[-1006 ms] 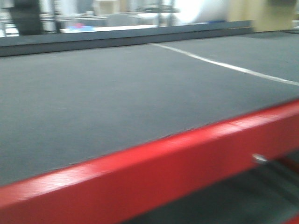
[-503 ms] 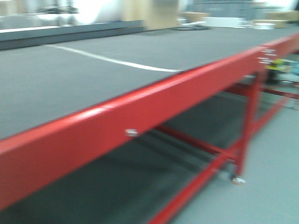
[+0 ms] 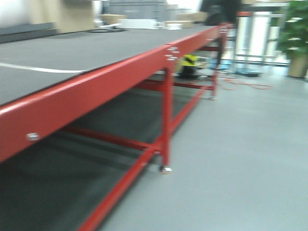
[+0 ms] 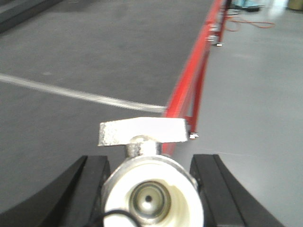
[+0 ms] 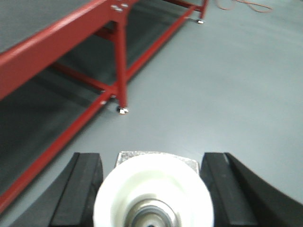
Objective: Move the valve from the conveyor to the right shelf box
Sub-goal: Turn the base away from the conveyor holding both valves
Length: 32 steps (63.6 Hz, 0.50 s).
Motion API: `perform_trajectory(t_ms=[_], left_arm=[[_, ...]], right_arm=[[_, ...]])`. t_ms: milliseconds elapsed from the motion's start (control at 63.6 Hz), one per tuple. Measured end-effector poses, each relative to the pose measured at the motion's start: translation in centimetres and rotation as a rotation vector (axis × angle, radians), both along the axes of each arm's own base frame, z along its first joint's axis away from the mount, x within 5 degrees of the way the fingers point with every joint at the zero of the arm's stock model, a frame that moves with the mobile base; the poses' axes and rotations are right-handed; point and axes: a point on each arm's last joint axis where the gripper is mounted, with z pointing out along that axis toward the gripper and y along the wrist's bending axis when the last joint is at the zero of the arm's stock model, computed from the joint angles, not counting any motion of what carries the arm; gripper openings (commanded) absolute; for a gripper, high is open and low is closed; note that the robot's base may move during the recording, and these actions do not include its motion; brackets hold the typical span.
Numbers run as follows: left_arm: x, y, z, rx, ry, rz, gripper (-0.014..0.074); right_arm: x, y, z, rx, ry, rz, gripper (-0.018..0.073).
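The left gripper (image 4: pixel 149 163) is clamped on the valve (image 4: pixel 152 191), its black fingers (image 4: pixel 92 189) pressed against either side of the pale round base, with the silver lever handle (image 4: pixel 142 131) lying crosswise above. It hangs over the dark grey conveyor (image 4: pixel 85 47), near the belt's white line (image 4: pixel 71 93) and the red frame (image 4: pixel 189 90). The right gripper (image 5: pixel 150 158) grips a second valve (image 5: pixel 152 189) the same way, above the grey floor (image 5: pixel 227 85), beside the conveyor's red leg (image 5: pixel 122 66)
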Motion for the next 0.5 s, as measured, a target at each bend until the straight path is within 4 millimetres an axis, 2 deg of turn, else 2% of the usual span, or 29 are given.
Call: perform_trajectory(t_ms=[503], left_arm=[[0.0, 0.0, 0.0, 0.0, 0.0, 0.0, -0.0111]], right_arm=[[0.0, 0.0, 0.0, 0.0, 0.0, 0.0, -0.0154]])
